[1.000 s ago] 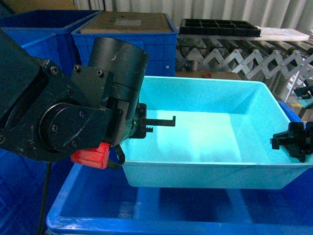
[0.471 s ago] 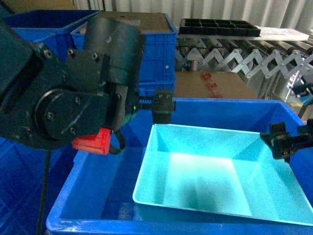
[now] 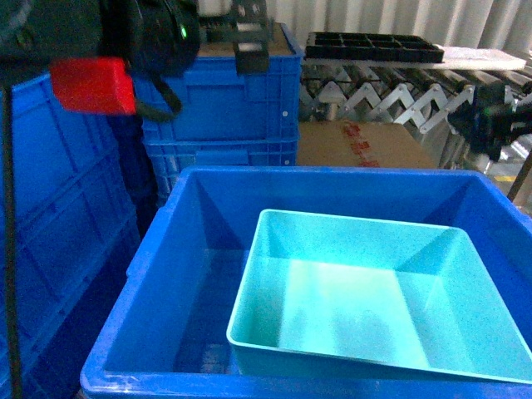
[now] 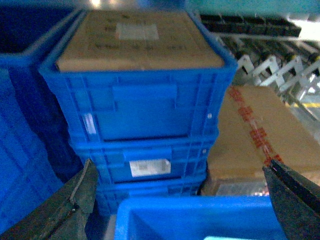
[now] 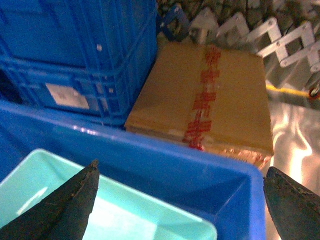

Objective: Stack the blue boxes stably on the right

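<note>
The light turquoise-blue shallow plastic tub (image 3: 378, 303) sits inside the big dark blue plastic crate (image 3: 187, 274) nearest the robot, pushed toward the right side of it. Its near rim reads lower than its far one from the head camera, so it may be resting slightly tilted rather than flat (hard to be sure from this angle). Only this one pale tub is in sight; whether another lies under it cannot be told.

Both arms are up and clear of it. The left gripper (image 3: 249, 37) hangs high at the top of the head view in front of the stacked dark blue ribbed crates (image 4: 140, 115), and its wrist camera shows the two jaws spread wide with nothing between them. The right gripper (image 3: 490, 116) is off at the far right, level with the silver expanding roller conveyor (image 3: 391, 104); its jaws too stand far apart and empty, looking down over the crate's back corner and the brown taped cardboard carton (image 5: 215, 100) behind.

What worries me: if the tub is cocked against the crate floor or a tub beneath, anything nested onto it next would sit skewed and could slide. A gripper coming back down could also catch the thin rim and drag the tub leftwards, away from its side.
</note>
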Robot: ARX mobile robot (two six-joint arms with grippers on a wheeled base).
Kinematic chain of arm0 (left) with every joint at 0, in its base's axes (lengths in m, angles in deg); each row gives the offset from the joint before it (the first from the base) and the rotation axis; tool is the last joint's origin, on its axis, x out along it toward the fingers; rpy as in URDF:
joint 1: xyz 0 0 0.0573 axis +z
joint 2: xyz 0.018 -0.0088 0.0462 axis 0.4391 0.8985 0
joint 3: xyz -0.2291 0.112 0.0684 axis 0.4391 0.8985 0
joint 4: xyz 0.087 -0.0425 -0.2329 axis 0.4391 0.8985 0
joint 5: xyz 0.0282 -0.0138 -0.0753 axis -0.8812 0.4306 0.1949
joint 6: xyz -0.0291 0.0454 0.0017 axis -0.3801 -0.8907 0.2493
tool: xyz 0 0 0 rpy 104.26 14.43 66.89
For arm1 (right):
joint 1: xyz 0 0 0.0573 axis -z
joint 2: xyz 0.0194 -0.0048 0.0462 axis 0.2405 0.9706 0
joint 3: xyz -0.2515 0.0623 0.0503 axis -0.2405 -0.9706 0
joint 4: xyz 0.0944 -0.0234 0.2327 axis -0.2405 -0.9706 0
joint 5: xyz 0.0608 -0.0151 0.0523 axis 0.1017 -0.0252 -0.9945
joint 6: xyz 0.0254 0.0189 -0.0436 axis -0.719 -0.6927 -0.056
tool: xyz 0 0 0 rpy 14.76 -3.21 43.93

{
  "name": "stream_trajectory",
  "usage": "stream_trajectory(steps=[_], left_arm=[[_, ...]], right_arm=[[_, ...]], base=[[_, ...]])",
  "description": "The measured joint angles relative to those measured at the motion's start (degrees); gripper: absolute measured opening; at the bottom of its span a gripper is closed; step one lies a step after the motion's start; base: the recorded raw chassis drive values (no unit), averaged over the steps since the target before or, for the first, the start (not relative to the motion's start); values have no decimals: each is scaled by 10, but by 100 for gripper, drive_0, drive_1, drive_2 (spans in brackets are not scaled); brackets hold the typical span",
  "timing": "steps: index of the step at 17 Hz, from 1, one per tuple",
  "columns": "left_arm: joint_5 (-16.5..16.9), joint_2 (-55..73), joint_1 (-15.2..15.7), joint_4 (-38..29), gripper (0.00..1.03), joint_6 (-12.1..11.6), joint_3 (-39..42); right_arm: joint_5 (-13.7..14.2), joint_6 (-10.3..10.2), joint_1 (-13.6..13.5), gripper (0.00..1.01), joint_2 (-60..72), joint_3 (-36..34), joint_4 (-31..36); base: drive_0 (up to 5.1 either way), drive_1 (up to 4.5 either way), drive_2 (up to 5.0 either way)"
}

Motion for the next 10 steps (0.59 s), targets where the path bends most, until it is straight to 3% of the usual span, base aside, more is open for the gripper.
stream_trajectory(steps=[6,8,10], left_arm=[[34,-10,25,8,98,-20,-69],[62,-12,38,29,98,-25,-144],[89,-13,53,54,98,-24,-240]], right_arm=[[7,-28,1,98,-18,54,-22],[8,-66,1,98,-28,114,-51],[12,-112,2,98,-30,233,-89]], base=[[0,0,0],[0,0,0],[0,0,0]])
